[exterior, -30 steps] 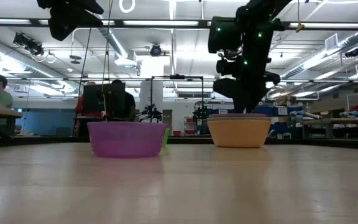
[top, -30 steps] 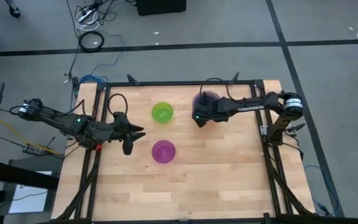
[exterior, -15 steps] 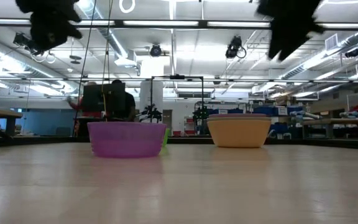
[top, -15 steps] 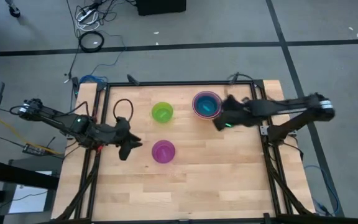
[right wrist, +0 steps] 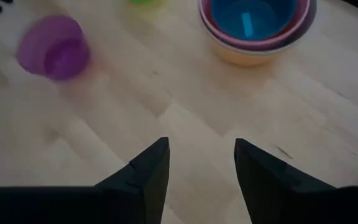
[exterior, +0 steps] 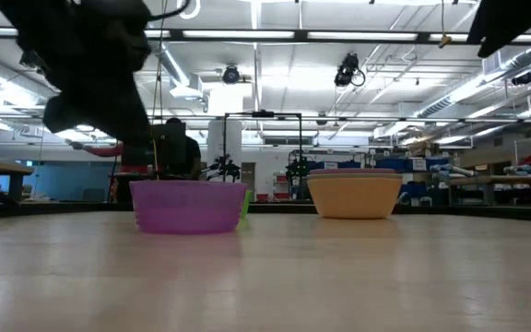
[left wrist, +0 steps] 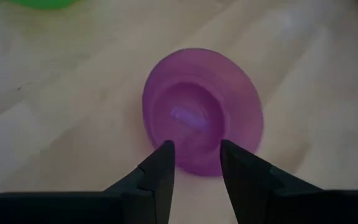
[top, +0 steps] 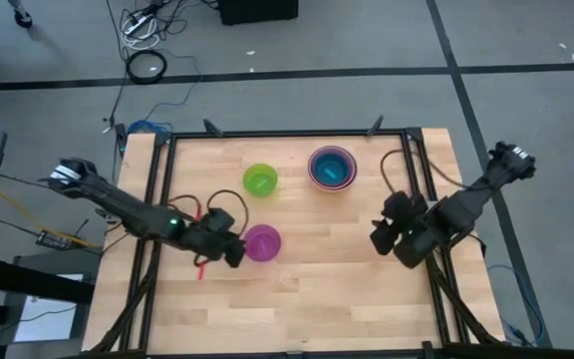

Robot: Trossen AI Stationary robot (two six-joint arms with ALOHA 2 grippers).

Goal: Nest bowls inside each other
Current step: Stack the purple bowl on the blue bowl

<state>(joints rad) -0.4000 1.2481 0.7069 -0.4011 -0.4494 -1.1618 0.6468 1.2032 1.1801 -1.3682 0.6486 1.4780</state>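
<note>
High view: left gripper (top: 235, 253) sits just beside the purple bowl (top: 262, 242) at mid-counter, jaws open, nothing gripped. Right gripper (top: 385, 237) hovers over the counter (top: 317, 289) near its right edge, jaws open and empty. Lime green bowl (top: 260, 180) stands apart. Blue bowl (top: 331, 167) rests nested in the stack (top: 331, 170) at the far side.

left hand (top: 235, 251) reached purple bowl (top: 262, 242), right hand (top: 395, 239) withdrew
</note>
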